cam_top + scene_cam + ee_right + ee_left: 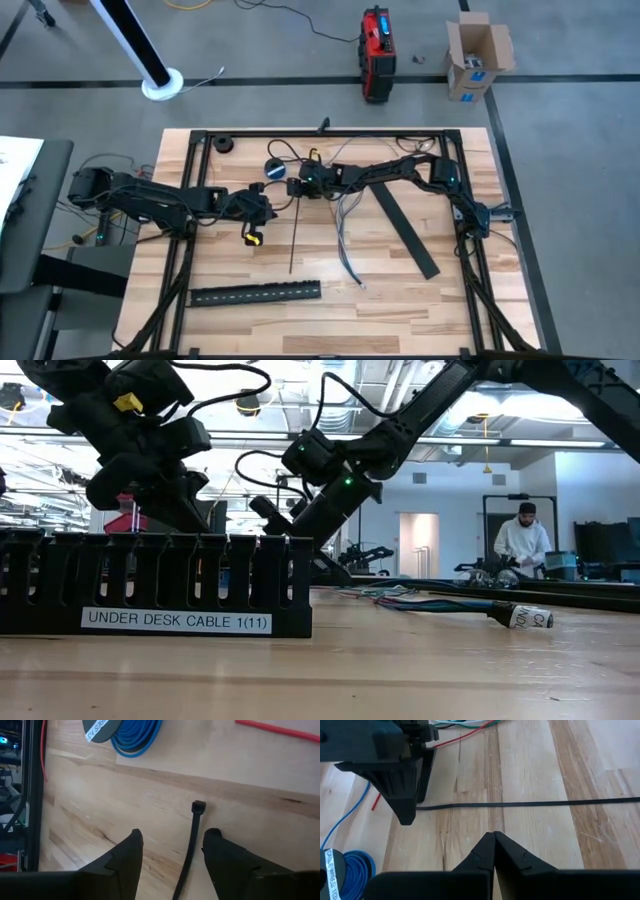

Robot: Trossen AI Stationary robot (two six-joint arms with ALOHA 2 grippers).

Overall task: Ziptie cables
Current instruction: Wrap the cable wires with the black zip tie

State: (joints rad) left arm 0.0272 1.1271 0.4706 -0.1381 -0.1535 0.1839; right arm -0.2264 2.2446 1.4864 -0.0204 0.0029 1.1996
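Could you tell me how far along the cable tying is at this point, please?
Early. Nothing looks tied: the cables lie loose and spread on the table. In hand: the right hand, open, straddles the black zip tie near its head, not gripping it. The left hand is shut and empty beside the tie's strap. Left: lifting the tie, looping the cables, cinching.
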